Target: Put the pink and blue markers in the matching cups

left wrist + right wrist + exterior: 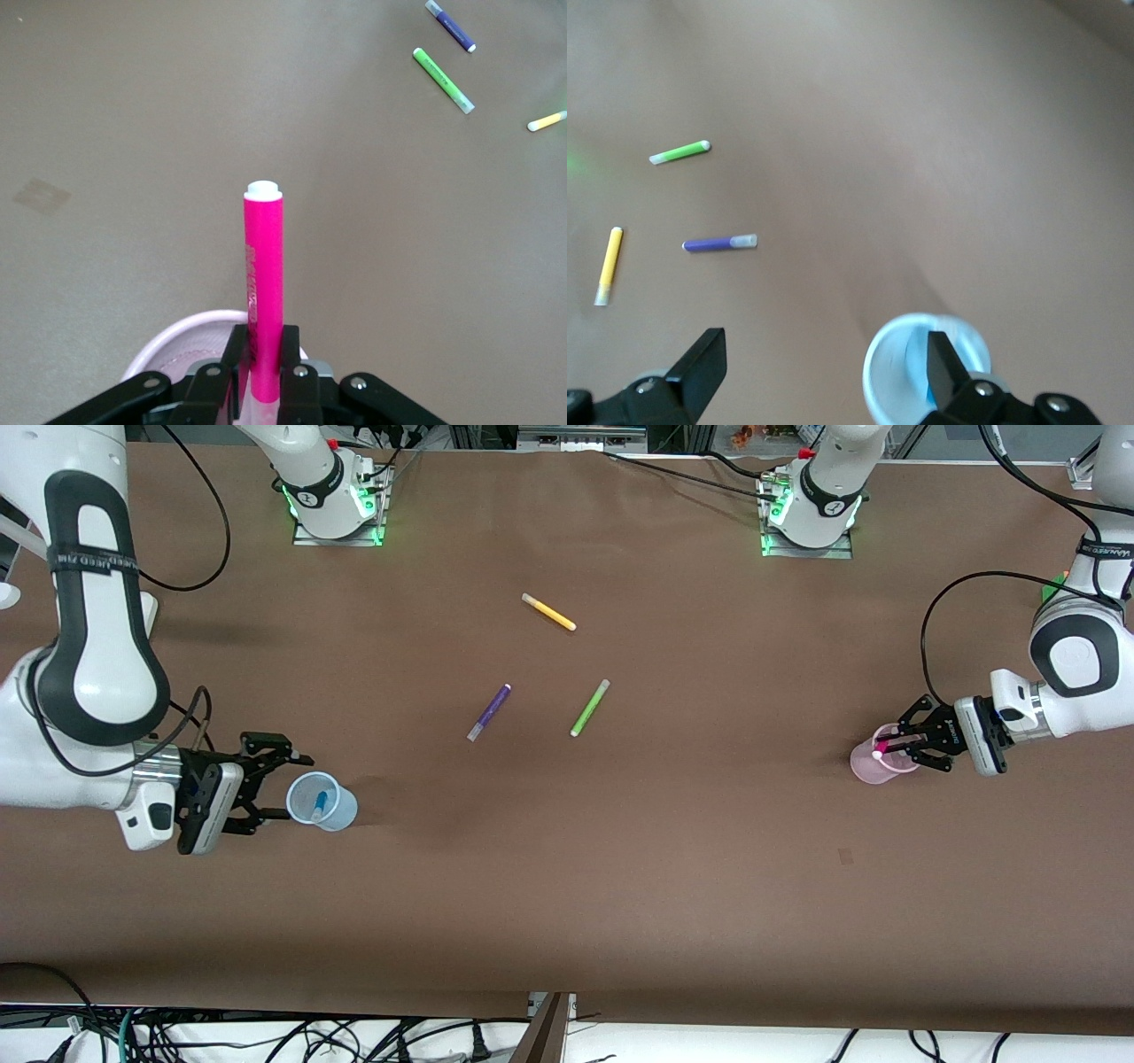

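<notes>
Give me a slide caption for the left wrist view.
Left end effector holds the pink marker over the pink cup.

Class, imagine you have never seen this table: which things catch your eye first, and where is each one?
At the left arm's end of the table, the left tool is shut on a pink marker over the pink cup. At the right arm's end, the right tool hangs open beside the blue cup, blue marker inside. Yellow, purple and green markers lie mid-table.
</notes>
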Robot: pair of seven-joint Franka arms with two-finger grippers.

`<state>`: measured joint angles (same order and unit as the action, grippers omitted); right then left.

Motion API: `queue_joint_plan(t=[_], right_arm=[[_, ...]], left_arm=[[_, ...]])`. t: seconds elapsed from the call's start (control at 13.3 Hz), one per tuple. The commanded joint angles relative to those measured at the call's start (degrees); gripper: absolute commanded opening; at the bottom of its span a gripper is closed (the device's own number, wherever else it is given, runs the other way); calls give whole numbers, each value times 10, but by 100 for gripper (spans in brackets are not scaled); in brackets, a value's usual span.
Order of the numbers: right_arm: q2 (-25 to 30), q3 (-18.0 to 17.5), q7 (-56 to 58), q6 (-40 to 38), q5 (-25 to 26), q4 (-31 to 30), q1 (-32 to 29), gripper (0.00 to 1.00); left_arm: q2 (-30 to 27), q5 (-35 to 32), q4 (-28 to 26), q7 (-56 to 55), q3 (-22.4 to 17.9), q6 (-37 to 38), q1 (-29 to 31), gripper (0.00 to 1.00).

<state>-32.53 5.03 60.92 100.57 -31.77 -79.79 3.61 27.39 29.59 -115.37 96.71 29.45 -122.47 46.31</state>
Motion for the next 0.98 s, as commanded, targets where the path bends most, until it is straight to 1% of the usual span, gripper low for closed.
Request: queue_joint_plan(t=[0.0,0.08,0.15,0.3,0.38,0.45,0.53,0.6,0.68,0.75,0.83,0.9], right_arm=[[-3,2,-132,-46,64,34,-3,100],[2,2,-184,-62,88,39,-3,100],[17,2,-248,-78,125,41,-2,100],[48,-6,-371,-100,191,41,0,100],[59,-5,-414,-120,209,41,3,100],[66,-3,-448,-143,227,41,11,100],[79,-4,-485,-160,251,45,16,100],[99,-5,-516,-178,274,45,23,100],[103,-5,-533,-214,286,47,25,100],[105,-5,-536,-243,297,60,29,100],[112,-7,-538,-246,312,72,30,100],[127,-11,-537,-245,318,69,26,100]], left_arm=[[-11,7,23,-20,8,9,0,30],[-11,6,41,-23,8,25,-1,75],[-11,4,53,-23,7,35,-1,100],[-14,-1,62,-32,7,47,0,100],[-16,-3,73,-53,7,66,-1,100],[-33,-34,97,-108,8,99,-1,100],[-50,-85,126,-192,13,139,-2,100],[-67,-125,163,-280,22,190,-14,100],[-82,-153,195,-369,28,237,-19,100],[-100,-173,213,-456,31,273,-28,100],[-120,-185,219,-529,36,289,-39,100],[-138,-197,219,-580,39,293,-45,100]])
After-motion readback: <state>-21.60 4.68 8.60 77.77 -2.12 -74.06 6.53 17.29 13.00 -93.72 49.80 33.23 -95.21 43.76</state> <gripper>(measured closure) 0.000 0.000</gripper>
